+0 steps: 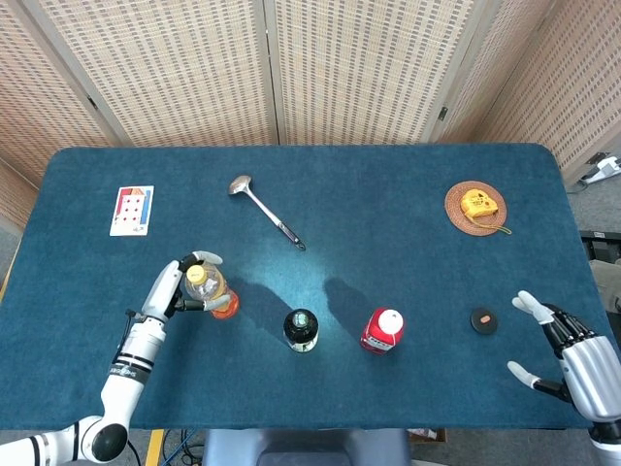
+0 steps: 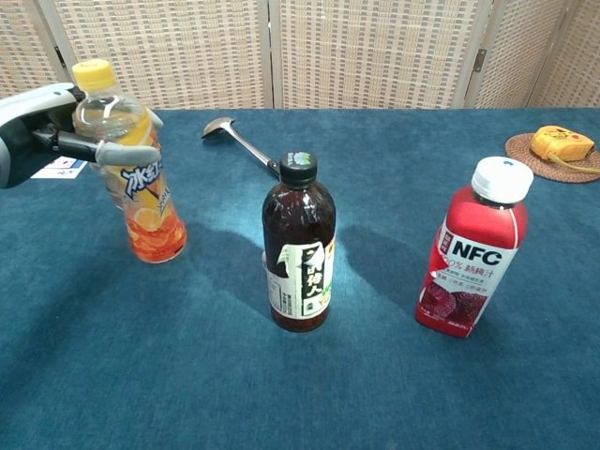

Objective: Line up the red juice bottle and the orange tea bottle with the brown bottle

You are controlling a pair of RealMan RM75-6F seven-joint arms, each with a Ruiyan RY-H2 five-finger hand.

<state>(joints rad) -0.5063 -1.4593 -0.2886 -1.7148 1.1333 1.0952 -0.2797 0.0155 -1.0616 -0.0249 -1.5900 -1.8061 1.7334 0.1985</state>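
Note:
The orange tea bottle (image 1: 209,288) (image 2: 131,178), yellow-capped, leans left with its base off the cloth, and my left hand (image 1: 173,287) (image 2: 52,131) grips its upper body. The brown bottle (image 1: 301,330) (image 2: 299,246) stands upright at the table's front middle. To its right stands the red juice bottle (image 1: 382,331) (image 2: 476,249) with a white cap. My right hand (image 1: 568,354) hovers open at the front right corner, holding nothing, and does not show in the chest view.
A metal ladle (image 1: 264,211) (image 2: 240,142) lies behind the bottles. A playing card (image 1: 132,211) lies at the left. A wicker coaster with a yellow tape measure (image 1: 477,206) (image 2: 561,143) sits at the back right. A small dark disc (image 1: 483,320) lies near my right hand.

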